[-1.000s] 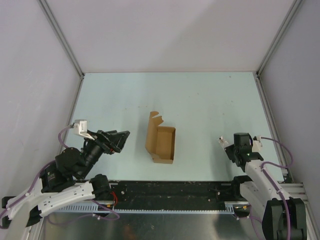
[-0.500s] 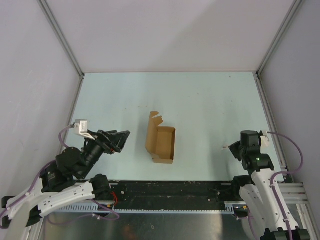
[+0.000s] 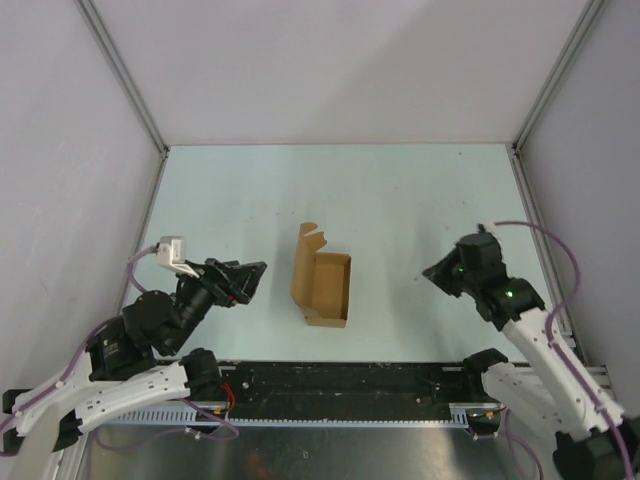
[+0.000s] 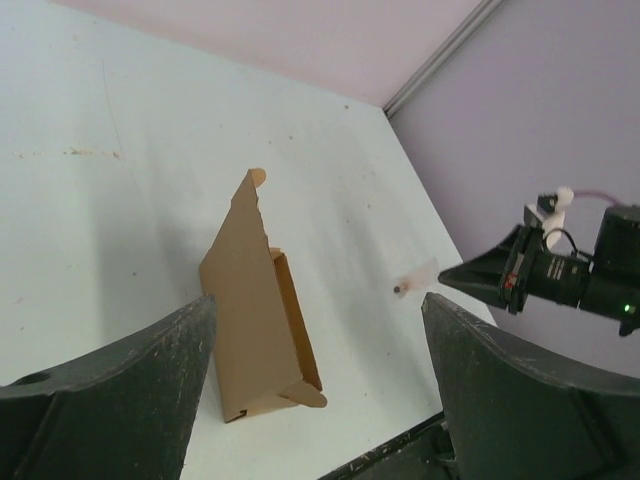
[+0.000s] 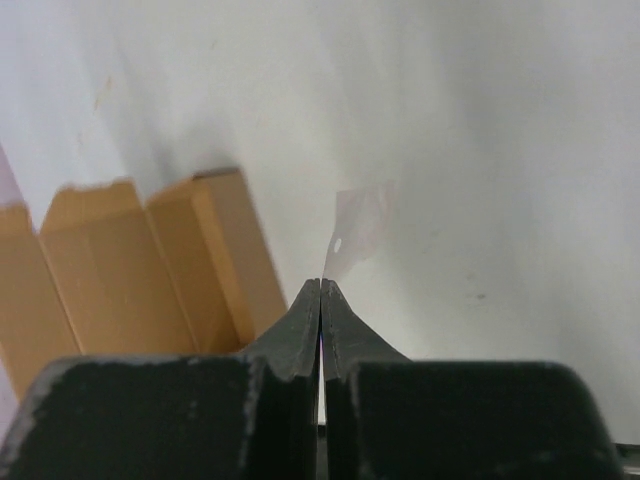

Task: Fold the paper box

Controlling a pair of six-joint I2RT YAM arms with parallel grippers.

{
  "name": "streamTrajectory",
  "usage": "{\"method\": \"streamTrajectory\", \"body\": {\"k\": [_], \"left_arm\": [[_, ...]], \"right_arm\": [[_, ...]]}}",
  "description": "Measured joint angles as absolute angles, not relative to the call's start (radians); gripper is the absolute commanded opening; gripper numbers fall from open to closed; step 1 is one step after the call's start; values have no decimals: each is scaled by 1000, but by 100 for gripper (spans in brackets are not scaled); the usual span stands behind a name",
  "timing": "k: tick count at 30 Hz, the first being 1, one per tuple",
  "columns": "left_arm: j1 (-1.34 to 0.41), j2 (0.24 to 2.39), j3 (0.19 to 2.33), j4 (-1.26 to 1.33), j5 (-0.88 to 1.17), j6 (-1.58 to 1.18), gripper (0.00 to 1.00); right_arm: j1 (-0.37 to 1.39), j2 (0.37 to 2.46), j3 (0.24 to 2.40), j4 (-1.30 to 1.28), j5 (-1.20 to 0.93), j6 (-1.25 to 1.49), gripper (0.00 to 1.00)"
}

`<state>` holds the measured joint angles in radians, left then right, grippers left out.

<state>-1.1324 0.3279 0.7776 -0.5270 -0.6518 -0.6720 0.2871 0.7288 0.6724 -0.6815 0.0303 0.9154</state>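
The brown paper box [image 3: 322,288] sits partly folded on the table's middle, one tall flap standing on its left side, its top open. It also shows in the left wrist view [image 4: 250,300] and in the right wrist view [image 5: 130,270]. My left gripper [image 3: 250,273] is open and empty, left of the box and pointing at it; the box lies ahead between its fingers [image 4: 318,300]. My right gripper [image 3: 430,272] is right of the box, apart from it, shut [image 5: 320,285] on a tiny translucent white slip [image 5: 358,228], which also shows in the left wrist view [image 4: 416,277].
The pale table [image 3: 400,200] is walled at the back and both sides, with metal corner posts [image 3: 120,70]. A black rail [image 3: 340,382] runs along the near edge between the arm bases.
My right arm has lifted and swung left, its gripper turning toward the box with the white slip still in its tips. My left gripper has shifted slightly right. The box has not moved.
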Motion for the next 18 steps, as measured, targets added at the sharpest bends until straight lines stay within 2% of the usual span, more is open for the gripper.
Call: {"method": "streamTrajectory", "body": {"k": [6, 8, 18], "left_arm": [[-1132, 355, 777, -527, -652, -672, 89], [-1132, 355, 777, -527, -652, -672, 89], [-1132, 338, 765, -527, -653, -672, 89]], "right_arm": [[618, 962, 841, -595, 80, 912, 0], [677, 1022, 889, -551, 89, 906, 0], [768, 1248, 997, -358, 42, 884, 0]]}}
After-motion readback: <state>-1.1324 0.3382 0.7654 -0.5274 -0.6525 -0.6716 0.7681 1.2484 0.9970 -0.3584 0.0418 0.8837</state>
